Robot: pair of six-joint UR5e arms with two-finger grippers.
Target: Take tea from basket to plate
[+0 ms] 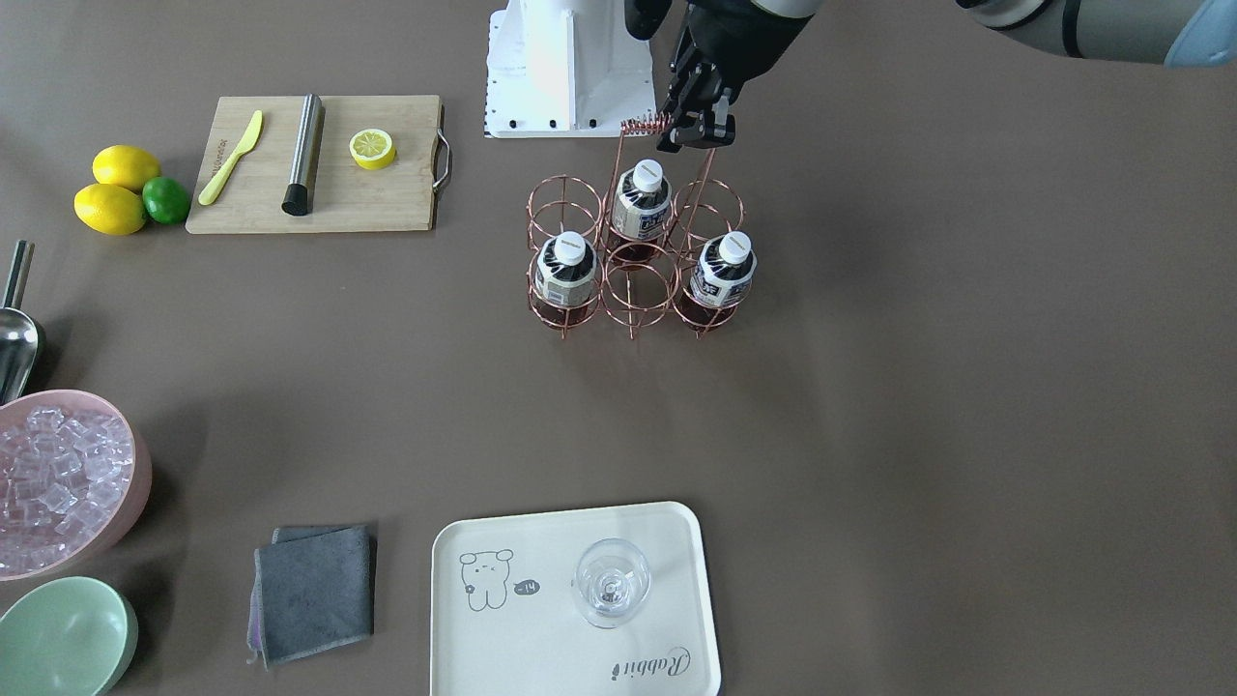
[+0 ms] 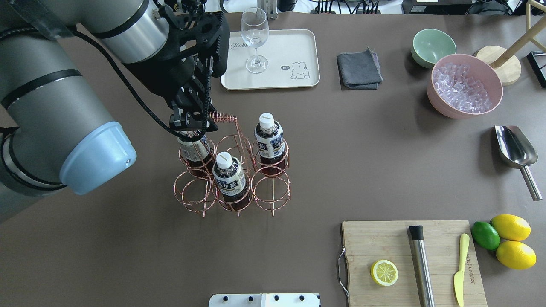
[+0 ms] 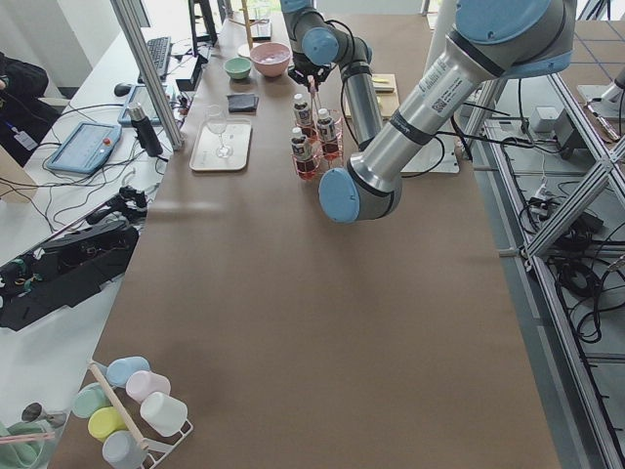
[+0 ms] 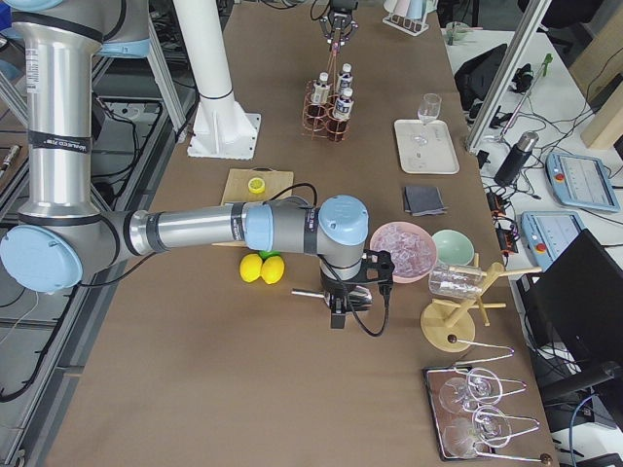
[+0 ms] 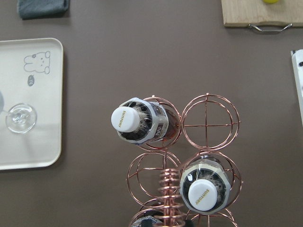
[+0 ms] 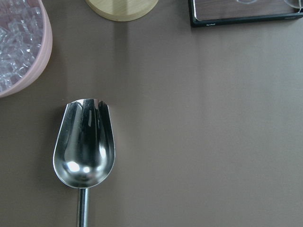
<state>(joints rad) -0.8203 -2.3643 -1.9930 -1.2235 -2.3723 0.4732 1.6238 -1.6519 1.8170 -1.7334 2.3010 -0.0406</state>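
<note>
Three tea bottles stand in the copper wire basket (image 1: 635, 290) at mid-table: one (image 1: 565, 266), one (image 1: 643, 203) by the coiled handle, and one (image 1: 723, 271). My left gripper (image 2: 190, 123) hangs above the basket at the handle, over the third bottle (image 2: 195, 149), whose cap it hides in the overhead view. It holds the handle. The left wrist view looks down on two bottles (image 5: 137, 120) (image 5: 204, 189). The cream plate (image 2: 294, 47) lies apart from the basket and carries a wine glass (image 2: 255, 38). My right gripper (image 4: 337, 309) hovers over a steel scoop (image 6: 84, 146); it is open.
A grey cloth (image 2: 359, 69), a mint-green bowl (image 2: 433, 46) and a pink bowl of ice (image 2: 465, 85) sit beyond the plate. A cutting board (image 2: 411, 260) holds a lemon half, a steel bar and a yellow knife. Lemons and a lime (image 2: 484, 235) lie beside it.
</note>
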